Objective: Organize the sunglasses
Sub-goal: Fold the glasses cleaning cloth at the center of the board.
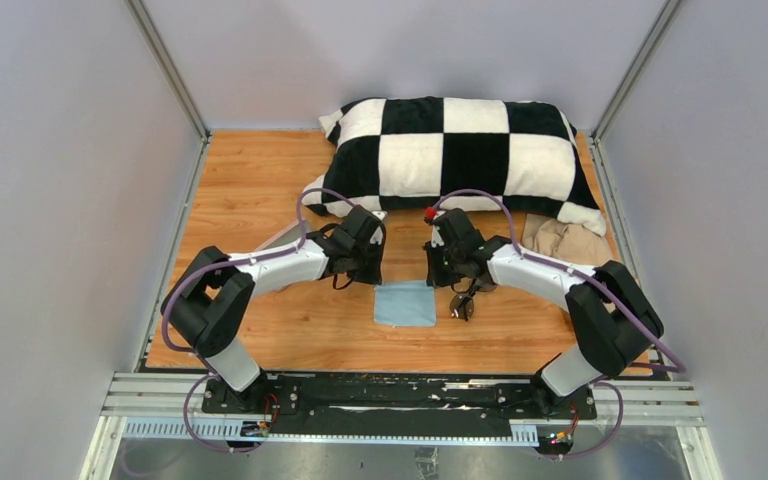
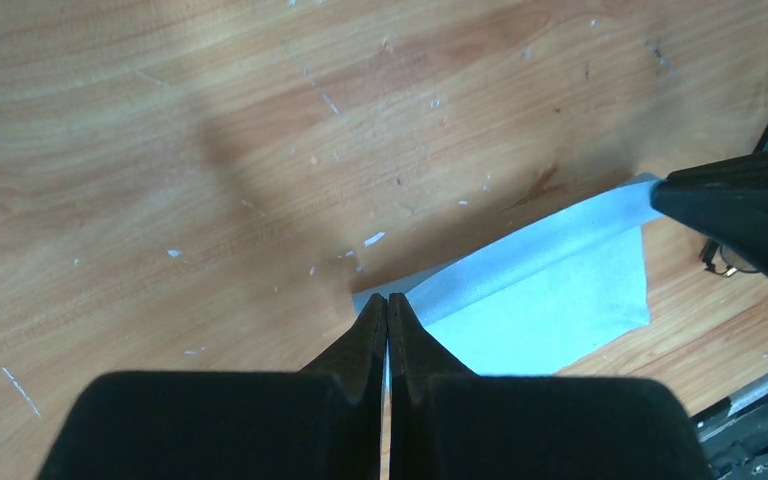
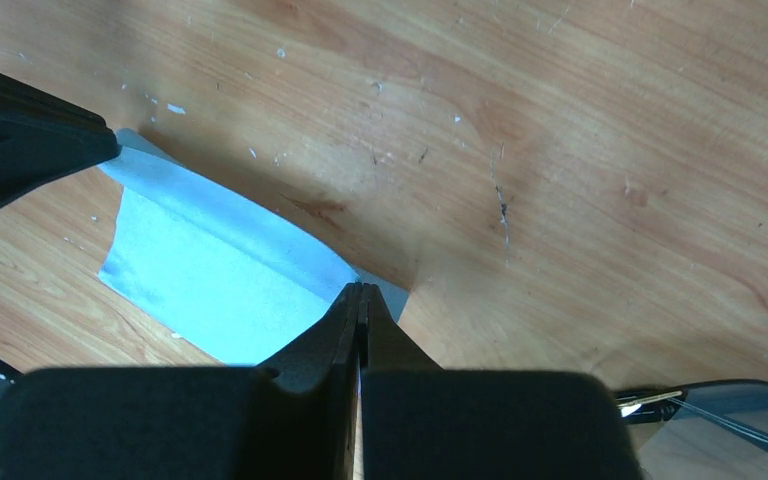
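Note:
The light blue cloth lies on the wooden table between the arms. My left gripper is shut on its far left corner; in the left wrist view its tips pinch the cloth. My right gripper is shut on the far right corner; in the right wrist view its tips pinch the cloth. The cloth's far edge is raised and creased. The sunglasses, with dark lenses and a thin frame, lie just right of the cloth and show at the right wrist view's lower right.
A black-and-white checkered pillow lies across the back of the table. The pinkish-grey case lies at the left, partly hidden by the left arm. Grey walls stand on both sides. A metal rail runs along the near edge.

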Available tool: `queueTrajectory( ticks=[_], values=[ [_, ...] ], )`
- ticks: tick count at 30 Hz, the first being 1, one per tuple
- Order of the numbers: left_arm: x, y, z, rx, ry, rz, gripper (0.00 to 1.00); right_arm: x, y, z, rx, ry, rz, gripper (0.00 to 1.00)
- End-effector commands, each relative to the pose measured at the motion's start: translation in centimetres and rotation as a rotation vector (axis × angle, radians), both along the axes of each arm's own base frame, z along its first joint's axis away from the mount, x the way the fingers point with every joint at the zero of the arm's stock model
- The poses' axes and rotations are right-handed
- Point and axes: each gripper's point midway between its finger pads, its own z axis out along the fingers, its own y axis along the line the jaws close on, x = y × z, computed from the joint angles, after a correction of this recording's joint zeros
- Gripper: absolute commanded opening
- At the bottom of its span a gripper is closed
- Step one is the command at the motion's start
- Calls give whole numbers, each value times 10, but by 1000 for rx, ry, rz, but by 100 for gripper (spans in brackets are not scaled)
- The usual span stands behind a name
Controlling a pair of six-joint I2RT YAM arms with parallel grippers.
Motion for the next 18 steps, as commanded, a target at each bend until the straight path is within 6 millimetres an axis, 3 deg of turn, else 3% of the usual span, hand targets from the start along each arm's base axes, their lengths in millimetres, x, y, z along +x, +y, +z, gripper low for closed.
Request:
queueTrajectory(
  ticks=[1,18],
  values=[
    [-10,-1,4,-29,1,-3,0,-11,-5,0,-2,4,9,0],
    [-37,4,2,-37,13,-12,0,-45,-8,-8,7,58,69,0]
  ],
)
